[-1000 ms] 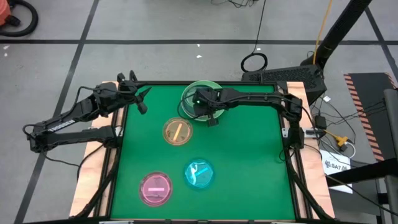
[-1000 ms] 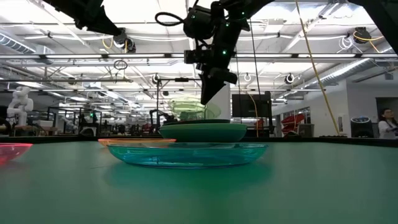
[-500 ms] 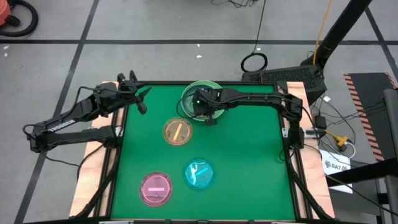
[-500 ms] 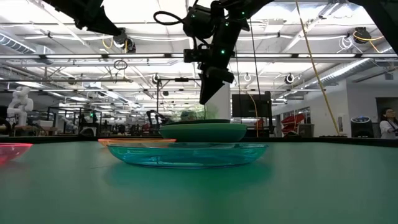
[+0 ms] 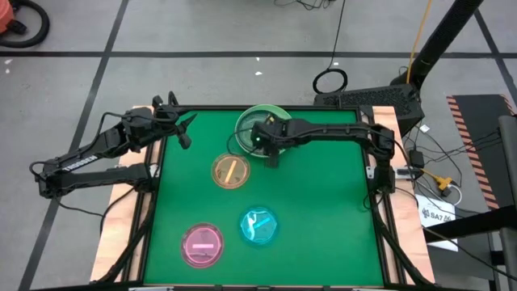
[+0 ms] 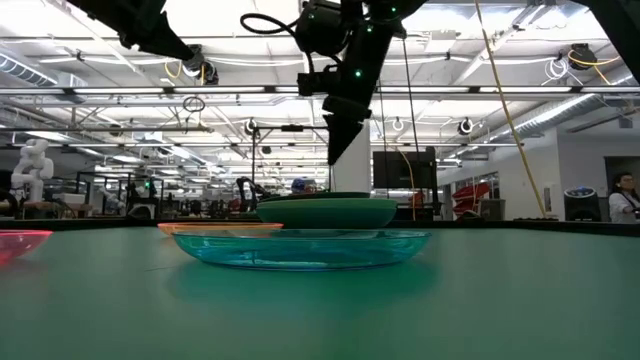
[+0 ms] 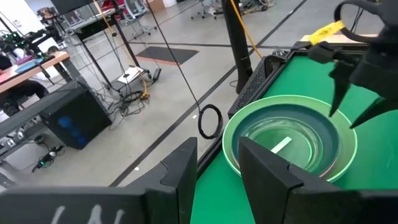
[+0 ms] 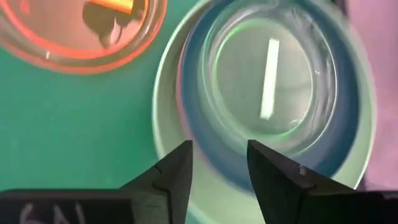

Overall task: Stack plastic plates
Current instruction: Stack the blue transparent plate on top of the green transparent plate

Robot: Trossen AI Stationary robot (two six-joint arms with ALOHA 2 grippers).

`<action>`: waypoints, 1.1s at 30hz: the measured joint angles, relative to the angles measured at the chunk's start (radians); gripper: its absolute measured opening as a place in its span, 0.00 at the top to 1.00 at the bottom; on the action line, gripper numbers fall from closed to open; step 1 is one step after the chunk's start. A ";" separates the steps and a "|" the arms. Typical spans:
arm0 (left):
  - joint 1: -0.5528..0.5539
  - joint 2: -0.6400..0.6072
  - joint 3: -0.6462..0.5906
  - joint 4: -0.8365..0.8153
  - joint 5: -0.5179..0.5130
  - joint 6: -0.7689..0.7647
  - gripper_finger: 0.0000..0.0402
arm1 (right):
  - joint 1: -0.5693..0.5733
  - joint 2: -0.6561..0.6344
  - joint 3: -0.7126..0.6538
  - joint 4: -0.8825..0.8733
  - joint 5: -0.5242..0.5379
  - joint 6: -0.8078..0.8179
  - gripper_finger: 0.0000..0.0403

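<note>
Since the right claw (image 5: 273, 158) hangs open and empty just above the nested stack (image 5: 260, 127), with the amber plate (image 5: 231, 170), cyan plate (image 5: 259, 226) and magenta plate (image 5: 203, 244) farther off on the worktop (image 5: 323, 202), you should pinch each by its thin rim: likely light, stiff, slippery. The left claw (image 5: 182, 129) waits open.

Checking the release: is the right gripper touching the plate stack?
Apart. In the low view the right gripper hangs above the plate stack, background showing between them.

Stacked plates (image 5: 260, 128) sit far-side, three single plates (image 5: 231, 170) nearer.
</note>
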 joint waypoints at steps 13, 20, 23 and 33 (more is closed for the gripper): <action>-0.033 0.004 0.000 -0.025 0.044 -0.160 0.69 | 0.158 -0.025 0.000 -0.228 -0.002 0.155 0.66; -0.165 0.055 0.000 -0.055 0.045 -0.322 0.69 | 0.225 -0.086 0.000 -0.254 -0.064 0.245 0.66; -0.251 0.084 0.000 -0.055 0.046 -0.382 0.69 | 0.253 -0.108 0.000 -0.255 -0.153 0.361 0.66; -0.620 0.152 0.000 0.007 -0.172 -0.456 0.69 | 0.426 -0.116 0.000 -0.165 -0.208 0.854 0.66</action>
